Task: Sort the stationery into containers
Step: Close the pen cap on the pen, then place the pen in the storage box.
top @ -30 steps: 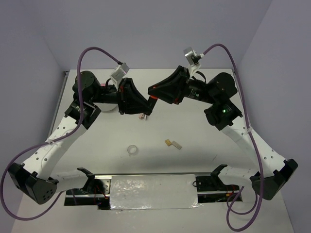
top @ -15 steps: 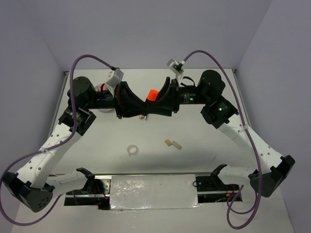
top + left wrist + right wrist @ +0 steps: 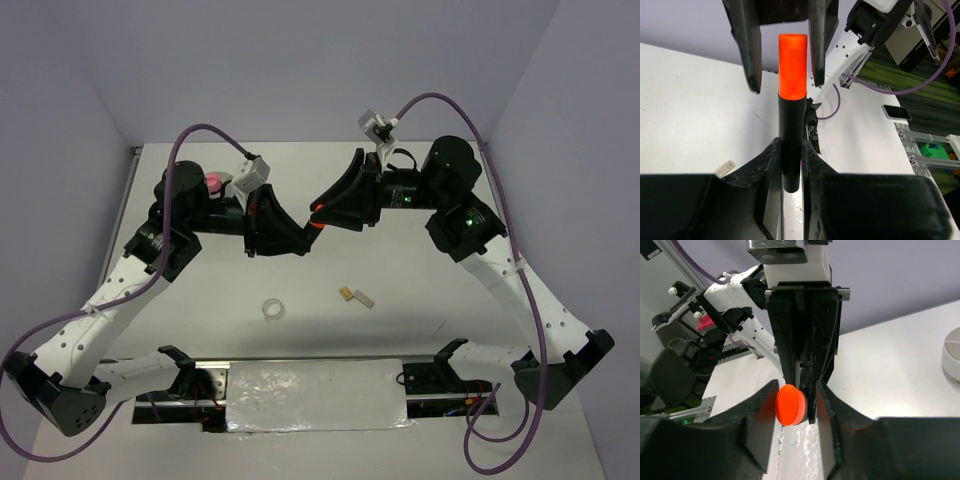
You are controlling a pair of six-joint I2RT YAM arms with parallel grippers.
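A black marker with an orange cap stands between the fingers of my left gripper, which is shut on its barrel. In the top view my left gripper and right gripper meet tip to tip above the middle of the table, with the cap between them. My right gripper is open around the cap. The cap lies against one finger, with a gap to the other. The white dish shows at the right edge of the right wrist view.
A clear tape ring lies on the table in front of the left arm. A tan block and a grey block lie side by side near the centre. Something pink shows behind the left arm.
My right gripper's jaws have parted around the orange cap. Both arms have come down slightly with the marker.
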